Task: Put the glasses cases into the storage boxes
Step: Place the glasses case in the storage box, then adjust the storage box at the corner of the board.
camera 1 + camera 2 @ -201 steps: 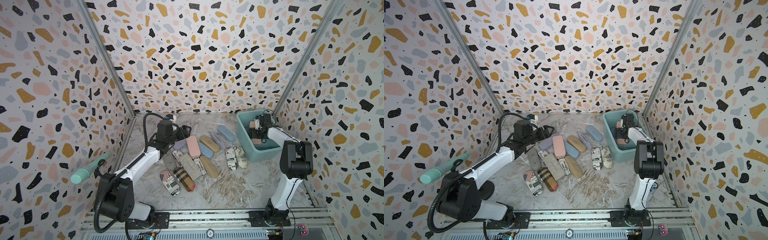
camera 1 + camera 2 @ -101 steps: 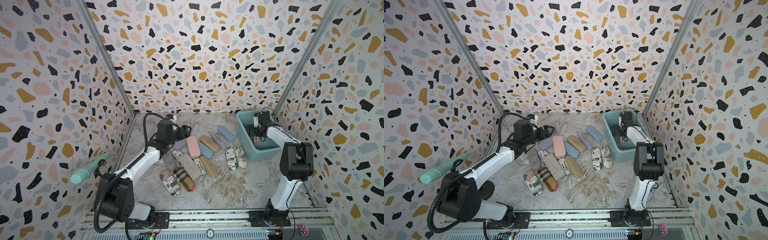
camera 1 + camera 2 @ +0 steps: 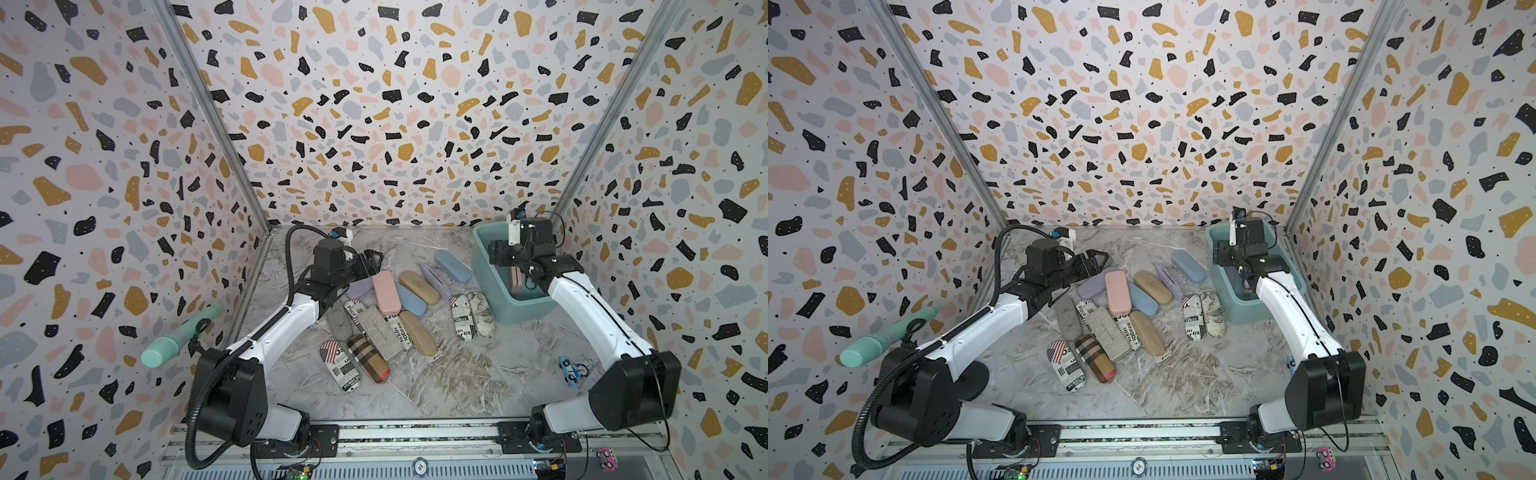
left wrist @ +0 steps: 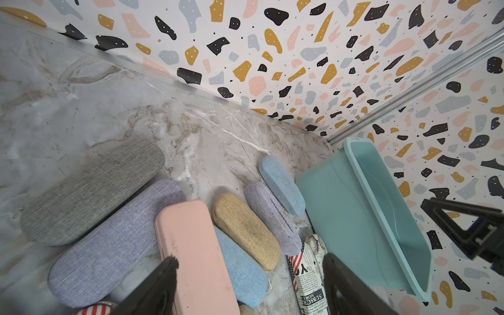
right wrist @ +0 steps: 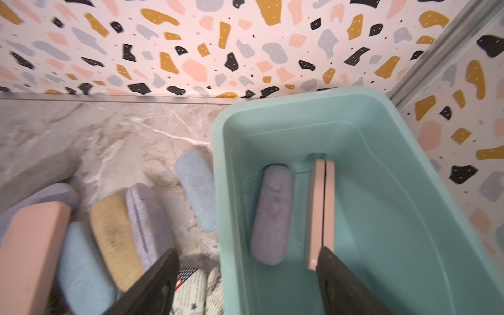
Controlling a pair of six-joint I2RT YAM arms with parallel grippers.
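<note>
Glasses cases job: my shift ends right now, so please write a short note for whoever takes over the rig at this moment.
Left tool: open, empty, by the pink case in the pile.
Right tool: open, empty, over the tub.
Done: two cases are in the tub, a lilac case lying flat and a second pink case standing on its edge.
Left: around fifteen cases lie on the table beside the tub; none is gripped.
</note>
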